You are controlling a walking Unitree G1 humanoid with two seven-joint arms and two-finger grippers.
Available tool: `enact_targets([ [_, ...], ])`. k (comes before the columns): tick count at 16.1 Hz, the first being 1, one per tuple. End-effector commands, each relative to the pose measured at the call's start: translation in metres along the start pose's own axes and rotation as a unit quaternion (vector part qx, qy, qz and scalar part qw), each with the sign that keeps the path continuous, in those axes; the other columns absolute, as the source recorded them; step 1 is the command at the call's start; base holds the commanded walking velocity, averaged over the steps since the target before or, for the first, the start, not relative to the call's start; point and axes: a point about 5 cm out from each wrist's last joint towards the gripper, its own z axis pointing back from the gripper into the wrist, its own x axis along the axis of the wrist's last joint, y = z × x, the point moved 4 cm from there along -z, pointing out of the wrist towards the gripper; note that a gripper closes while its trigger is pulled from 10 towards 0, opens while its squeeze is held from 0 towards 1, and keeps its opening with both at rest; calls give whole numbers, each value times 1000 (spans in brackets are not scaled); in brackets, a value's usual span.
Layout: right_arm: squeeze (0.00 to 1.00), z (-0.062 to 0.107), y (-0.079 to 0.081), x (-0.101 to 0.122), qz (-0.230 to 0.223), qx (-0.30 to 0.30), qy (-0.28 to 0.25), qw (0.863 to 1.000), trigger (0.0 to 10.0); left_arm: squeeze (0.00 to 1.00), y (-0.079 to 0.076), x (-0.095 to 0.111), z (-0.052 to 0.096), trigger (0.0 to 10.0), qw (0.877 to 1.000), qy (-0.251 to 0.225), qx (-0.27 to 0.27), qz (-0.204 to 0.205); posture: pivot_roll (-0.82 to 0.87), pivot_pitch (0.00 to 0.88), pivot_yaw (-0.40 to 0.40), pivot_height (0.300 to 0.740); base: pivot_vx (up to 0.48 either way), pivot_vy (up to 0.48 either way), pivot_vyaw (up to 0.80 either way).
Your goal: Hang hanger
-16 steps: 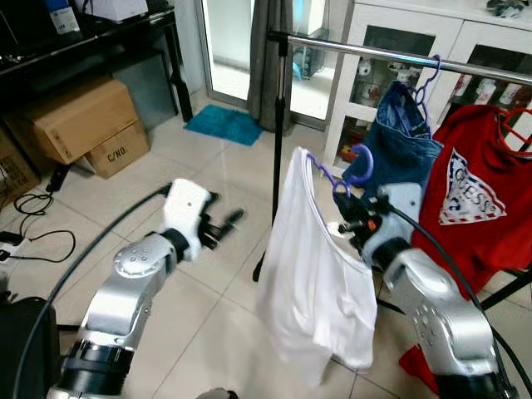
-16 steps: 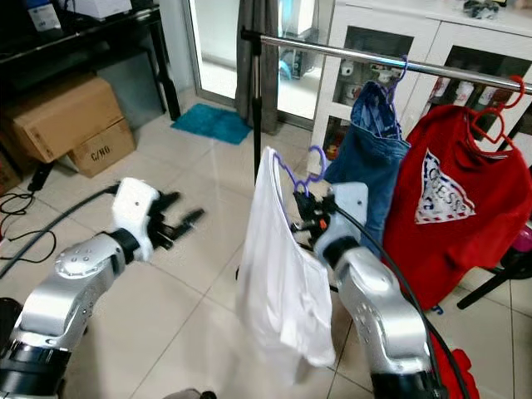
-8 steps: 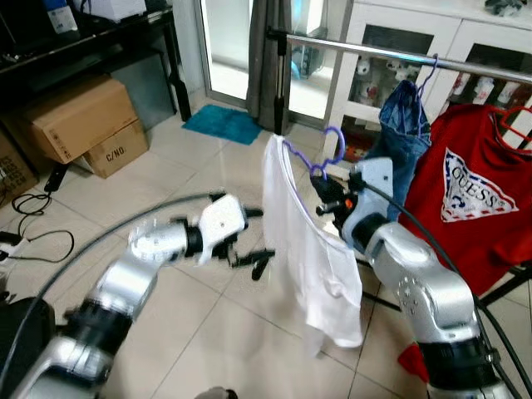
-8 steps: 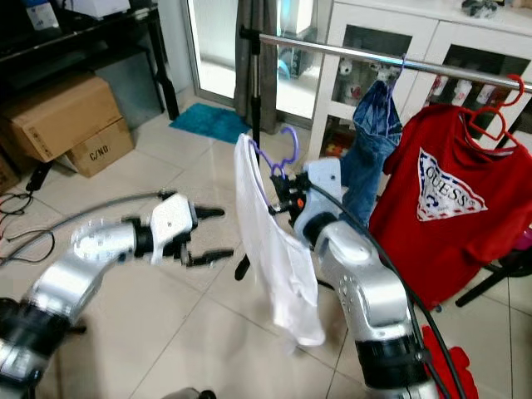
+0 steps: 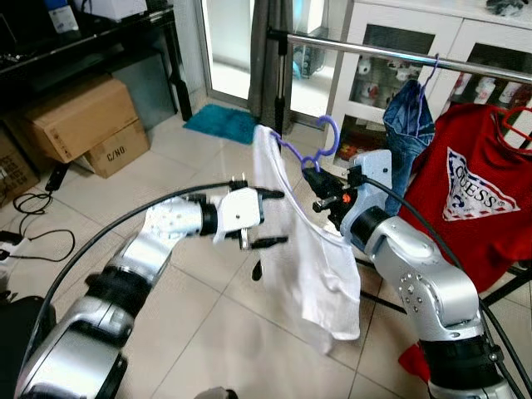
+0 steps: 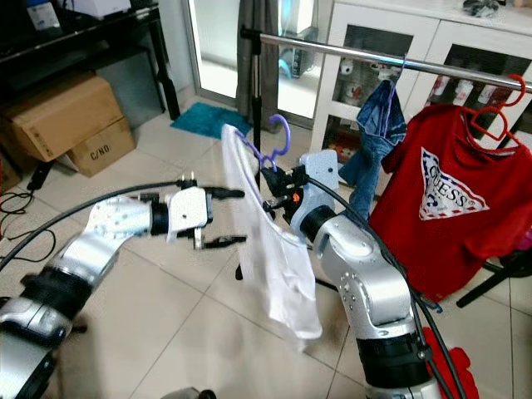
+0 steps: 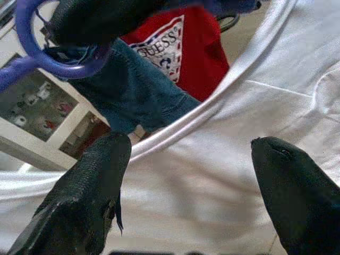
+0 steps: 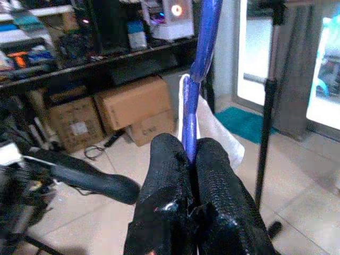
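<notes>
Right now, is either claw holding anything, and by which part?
The right claw is shut on the purple hanger, gripping its thin bar just below the hook, with the white shirt draped on it. The left claw is open beside the shirt, holding nothing.

hanger (image 5: 309, 153): purple
shirt on hanger (image 5: 312, 249): plain white
right fingers (image 8: 175, 180): black
left fingers (image 7: 85, 191): black
arms (image 5: 416, 274): silver
hanging T-shirt (image 5: 470, 195): red, white triangle print with dark blue lettering
hanging jeans (image 5: 406, 112): dark blue denim
rail (image 5: 366, 50): shiny metal
mat (image 5: 220, 123): teal
boxes (image 5: 79, 116): brown cardboard
floor (image 5: 208, 332): pale beige tiles
cabinet (image 5: 465, 33): white
</notes>
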Motion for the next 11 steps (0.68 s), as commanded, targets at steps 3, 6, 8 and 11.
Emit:
enact_targets([
  [3,0,2,12,13,0,34,-22,999,10000,0,-1,-4,-10,1843,1000,7,-16,-10,-142,0,42,740,0,0,0],
  [6,0,3,13,14,1,35,-23,999,10000,0,-4,-6,-15,0,999,0,-33,-3,-147,0,47,740,0,0,0],
  [8,0,3,13,14,1,35,-24,999,10000,0,-6,-6,-17,0,999,-1,-41,-5,-151,0,50,740,0,0,0],
  [11,0,3,12,14,0,35,-24,999,10000,0,-9,-6,-20,0,999,-9,-49,-5,-147,0,47,740,0,0,0],
])
